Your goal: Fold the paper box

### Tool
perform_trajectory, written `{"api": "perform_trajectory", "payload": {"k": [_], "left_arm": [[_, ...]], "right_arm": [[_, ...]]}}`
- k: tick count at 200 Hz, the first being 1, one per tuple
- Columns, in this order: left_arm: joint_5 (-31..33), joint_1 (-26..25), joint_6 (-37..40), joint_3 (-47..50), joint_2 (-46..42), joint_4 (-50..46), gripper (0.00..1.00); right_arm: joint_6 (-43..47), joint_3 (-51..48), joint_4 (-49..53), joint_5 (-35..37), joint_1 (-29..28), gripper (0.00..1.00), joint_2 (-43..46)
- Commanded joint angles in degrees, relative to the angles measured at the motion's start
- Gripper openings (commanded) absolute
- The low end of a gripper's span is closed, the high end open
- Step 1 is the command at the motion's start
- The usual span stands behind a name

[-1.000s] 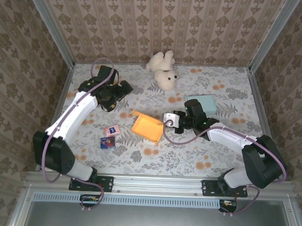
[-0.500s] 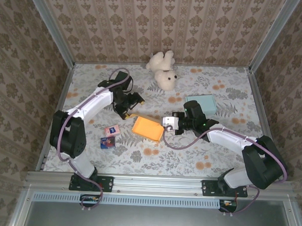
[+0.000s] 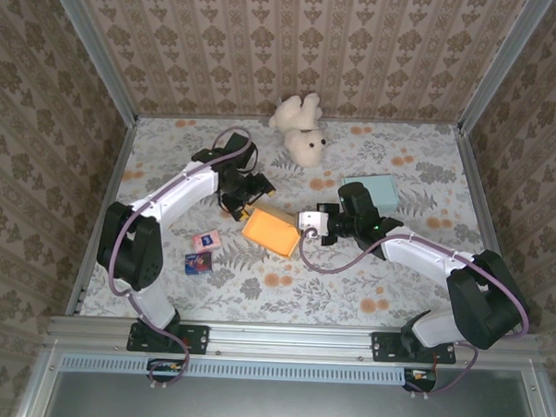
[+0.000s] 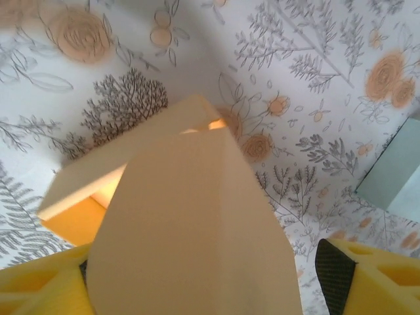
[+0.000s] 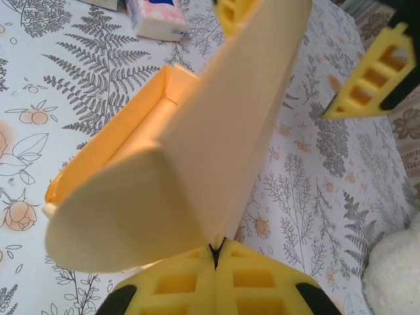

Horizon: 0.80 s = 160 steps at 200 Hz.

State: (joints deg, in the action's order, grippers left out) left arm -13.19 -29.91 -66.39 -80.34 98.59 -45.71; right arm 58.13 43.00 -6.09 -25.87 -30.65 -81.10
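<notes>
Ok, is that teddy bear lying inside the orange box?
No, the teddy bear lies farther back, well apart from the orange box.

Box (image 3: 270, 231): orange, mid-table, tilted, between the two grippers.
Left gripper (image 3: 253, 199): at the box's far-left corner.
Right gripper (image 3: 305, 223): closed, at the box's right edge.
Bear (image 3: 300, 130): white, near the far wall.
Teal box (image 3: 372, 187): just behind the right arm.
Pink pack (image 3: 205, 241): left of the box.
Blue pack (image 3: 197, 264): just beside the pink pack, nearer the bases.
Table (image 3: 428, 164): floral cover.
</notes>
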Motion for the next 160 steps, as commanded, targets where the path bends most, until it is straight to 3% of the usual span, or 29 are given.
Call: {"api": "perform_trajectory", "payload": {"k": [1, 53, 96, 160], "left_arm": [[6.5, 1.3, 3.5, -1.4, -2.2, -4.4, 0.85], [10.2, 3.4, 5.1, 2.0, -8.8, -2.9, 0.87], [3.7, 3.4, 4.1, -1.0, -3.7, -3.0, 0.86], [1.7, 2.3, 2.7, -2.6, 2.2, -1.2, 0.83]], "right_arm": [[-0.1, 1.1, 2.1, -1.3, 0.1, 0.00, 1.0], [0.2, 1.2, 3.0, -1.7, 0.7, 0.00, 1.0], [0.1, 1.2, 3.0, -1.9, 0.7, 0.00, 1.0], [0.3, 1.1, 3.1, -2.2, 0.8, 0.00, 1.0]]}}
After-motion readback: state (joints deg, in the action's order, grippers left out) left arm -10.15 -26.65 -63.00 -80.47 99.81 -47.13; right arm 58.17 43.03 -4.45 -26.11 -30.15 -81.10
